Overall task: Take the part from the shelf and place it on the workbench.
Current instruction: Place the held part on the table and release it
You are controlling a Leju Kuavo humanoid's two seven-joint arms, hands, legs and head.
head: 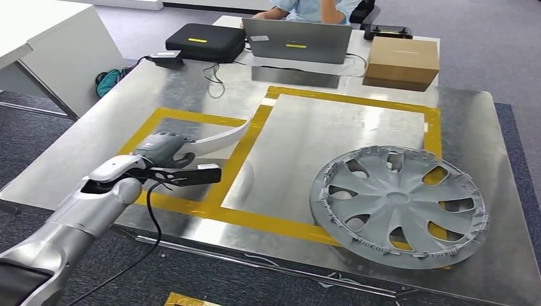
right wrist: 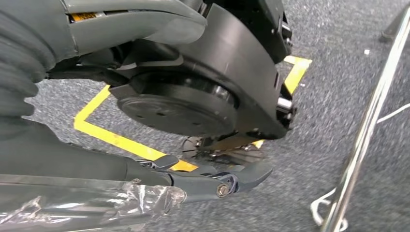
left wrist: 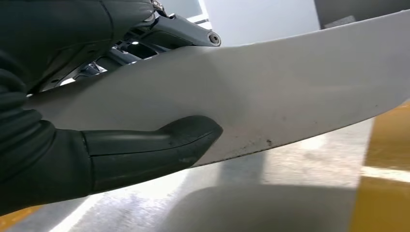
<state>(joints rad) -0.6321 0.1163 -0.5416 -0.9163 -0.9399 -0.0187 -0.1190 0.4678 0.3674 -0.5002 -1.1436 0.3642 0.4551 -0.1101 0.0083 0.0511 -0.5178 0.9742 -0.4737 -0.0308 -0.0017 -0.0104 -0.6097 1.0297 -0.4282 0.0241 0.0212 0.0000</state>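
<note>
The part [head: 223, 137], a long curved white panel, was held by the left hand [head: 167, 152] above the metal workbench [head: 300, 146], over the smaller of the two areas outlined in yellow tape [head: 239, 162]. In the left wrist view the thumb [left wrist: 159, 150] was pressed against one face of the part [left wrist: 270, 92] while darker fingers [left wrist: 179, 34] were wrapped over its far edge, so the panel was clamped across its width near one end; a grip so far from the middle was probably chosen because that end was the one reachable on the shelf. The free end was pointed towards the middle of the bench, and a pale reflection was cast on the metal beneath, which suggested that the part was carried low but not yet laid down. The taped frame was judged to be the intended resting place, the larger frame beside it being partly taken by a grey wheel cover [head: 399, 201]. A laptop [head: 296, 41], a cardboard box [head: 402, 60] and a black case [head: 205, 41] were kept at the far edge, clear of the marked areas, where a person was seated. The right hand [right wrist: 212, 186] was seen hanging over grey carpet with nothing in it; whether its fingers were spread or curled could not be told.
</note>
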